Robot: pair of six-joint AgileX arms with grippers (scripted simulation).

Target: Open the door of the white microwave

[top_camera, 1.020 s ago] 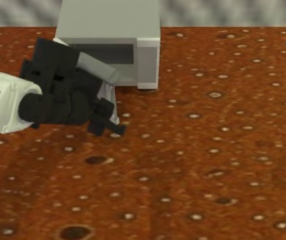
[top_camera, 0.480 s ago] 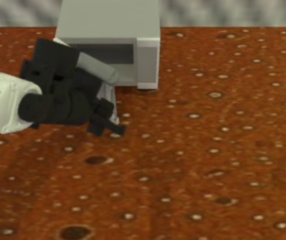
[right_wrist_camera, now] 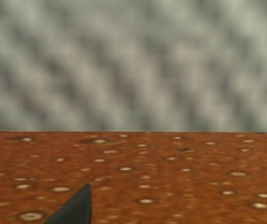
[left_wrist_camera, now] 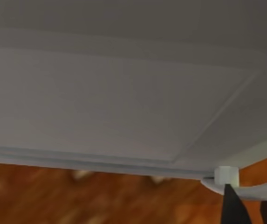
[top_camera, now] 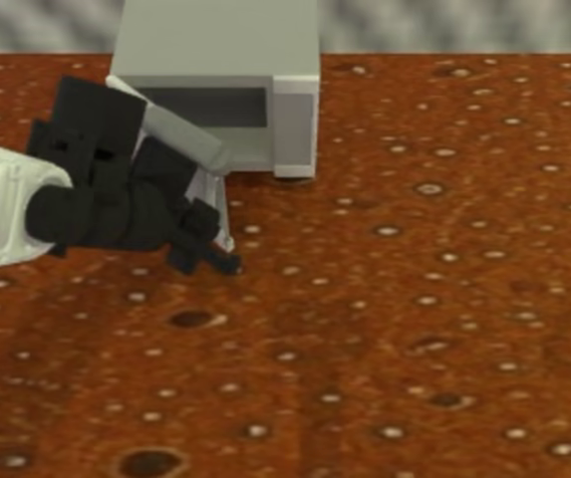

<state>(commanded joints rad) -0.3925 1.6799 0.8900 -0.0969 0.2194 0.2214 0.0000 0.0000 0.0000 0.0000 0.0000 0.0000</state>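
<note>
The white microwave [top_camera: 220, 60] stands at the far edge of the counter [top_camera: 415, 329], left of centre in the top view, its narrow grey control panel [top_camera: 296, 124] at the right end of its front. The door [top_camera: 180, 139] is swung partly open, hinged at the microwave's left front corner, so that its free edge juts out toward the near side and the dim cavity [top_camera: 215, 108] shows behind it. The left end effector [top_camera: 208, 257] sits at that free edge, just in front of the microwave, with the black wrist and white arm trailing off toward the counter's left side. In the left wrist view the door panel [left_wrist_camera: 124, 93] fills most of the picture, and one dark fingertip [left_wrist_camera: 231, 207] stands against the pale handle bar [left_wrist_camera: 245, 189] at the door's edge; the fingers look narrow around the handle. To the right and toward the near side, the counter lies open. The right end effector [right_wrist_camera: 72, 210] shows only as one dark finger tip over bare counter, so I cannot tell its opening.
</note>
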